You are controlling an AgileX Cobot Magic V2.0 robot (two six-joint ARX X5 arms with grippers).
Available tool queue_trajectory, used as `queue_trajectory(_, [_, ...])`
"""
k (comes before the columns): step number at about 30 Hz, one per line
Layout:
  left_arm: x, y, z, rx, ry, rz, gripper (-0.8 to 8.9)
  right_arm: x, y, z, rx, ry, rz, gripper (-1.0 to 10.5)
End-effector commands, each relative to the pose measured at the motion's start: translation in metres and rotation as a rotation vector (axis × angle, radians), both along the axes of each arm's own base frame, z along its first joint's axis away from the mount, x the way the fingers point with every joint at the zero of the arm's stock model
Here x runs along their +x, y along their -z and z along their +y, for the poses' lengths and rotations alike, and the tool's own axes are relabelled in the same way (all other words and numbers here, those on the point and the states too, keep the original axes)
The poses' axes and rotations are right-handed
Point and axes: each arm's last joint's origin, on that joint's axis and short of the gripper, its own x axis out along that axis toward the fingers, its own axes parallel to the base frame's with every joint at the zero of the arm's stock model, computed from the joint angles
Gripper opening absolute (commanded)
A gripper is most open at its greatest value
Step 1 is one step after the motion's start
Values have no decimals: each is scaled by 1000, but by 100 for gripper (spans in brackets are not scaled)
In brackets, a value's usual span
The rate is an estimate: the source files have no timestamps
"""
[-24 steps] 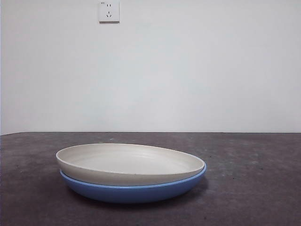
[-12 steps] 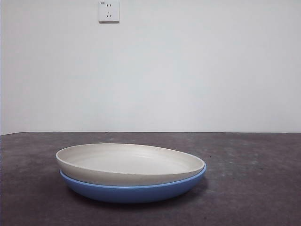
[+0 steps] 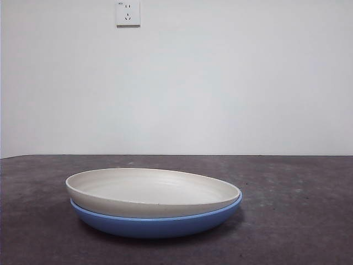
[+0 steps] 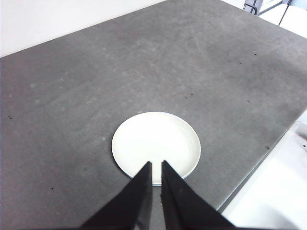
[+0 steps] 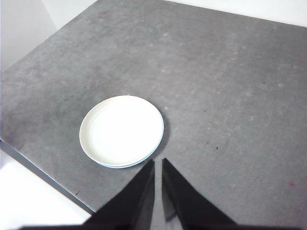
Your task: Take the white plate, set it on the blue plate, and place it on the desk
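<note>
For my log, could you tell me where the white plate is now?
The white plate sits nested in the blue plate on the desk, left of centre in the front view.

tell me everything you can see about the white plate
The white plate is wide, shallow and round, cream-white and matte, with a raised sloping rim and faint rings inside. It is empty and sits nested in the blue plate, slightly tilted, its rim higher on the left in the front view. From above it covers nearly all of the blue one, leaving only a thin blue edge. Nothing else touches it; both grippers hang high above, apart from it.
</note>
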Motion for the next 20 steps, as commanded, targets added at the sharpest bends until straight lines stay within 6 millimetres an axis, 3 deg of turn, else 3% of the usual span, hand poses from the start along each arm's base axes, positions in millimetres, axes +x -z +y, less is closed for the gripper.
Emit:
queue_trajectory(1, [0,-4,0,-13,6,-14,26,-2,-3,-1,0,-10,-14,18])
queue_trajectory(14, [1,-3,1,-14,-47,-11,26,-1,-5,0,9,-10,-34,18])
queue_trajectory(20, [11,17,1,-1,-204,21,26,-1,-5,0,9,-10,-34,18])
